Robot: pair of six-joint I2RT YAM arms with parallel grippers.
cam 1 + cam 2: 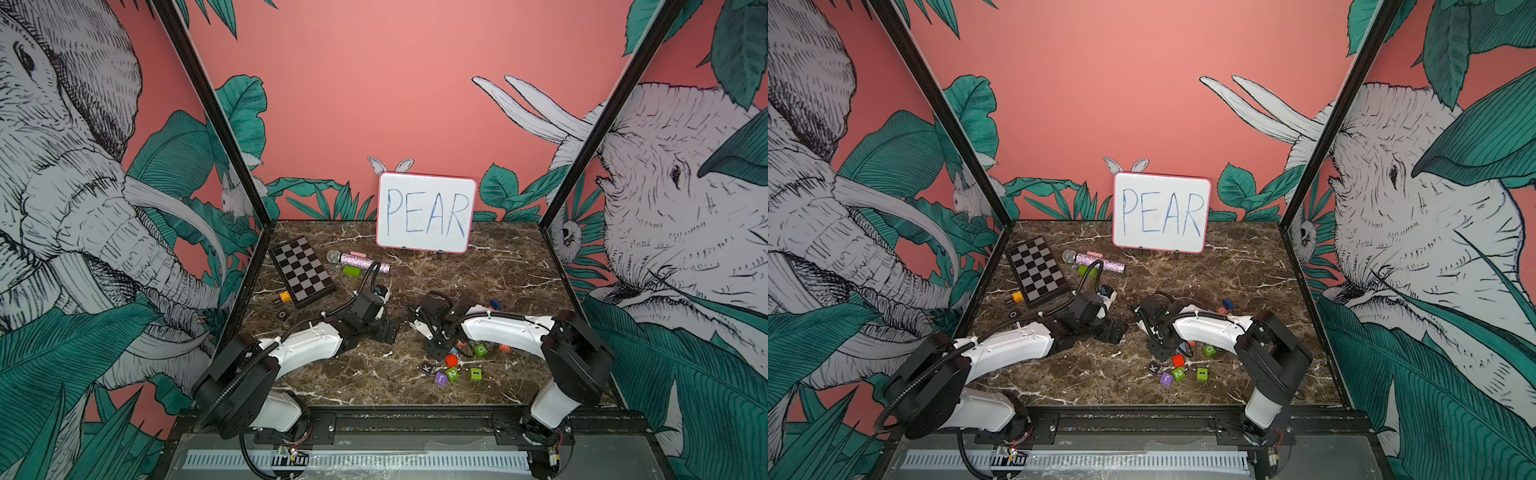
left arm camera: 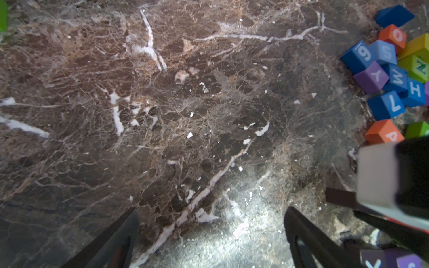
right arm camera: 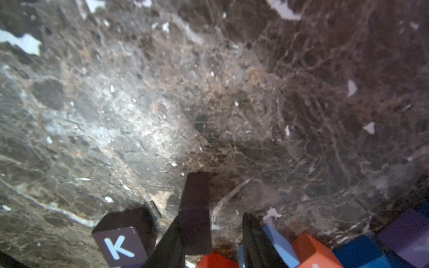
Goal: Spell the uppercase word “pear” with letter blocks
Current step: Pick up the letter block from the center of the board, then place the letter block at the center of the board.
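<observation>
Right of centre on the table (image 1: 478,282), right claw (image 3: 211,215) part-open astride dark block (image 3: 195,197), gap one side. Centre it, squeeze square. Left claw (image 2: 211,210) wide open, empty.

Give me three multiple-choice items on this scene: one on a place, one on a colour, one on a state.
1. Where does the white board stand?
A. at the back edge of the table
B. at its front edge
C. flat in its middle

2. What colour is the A block?
A. blue
B. orange
C. green

3. How is the left end effector?
A. shut on a block
B. shut, empty
C. open, empty

Answers:
1 A: both top views show it upright at the far edge.
2 B: the left wrist view shows its orange faces.
3 C: its fingers stand wide apart with only bare table between them.
</observation>
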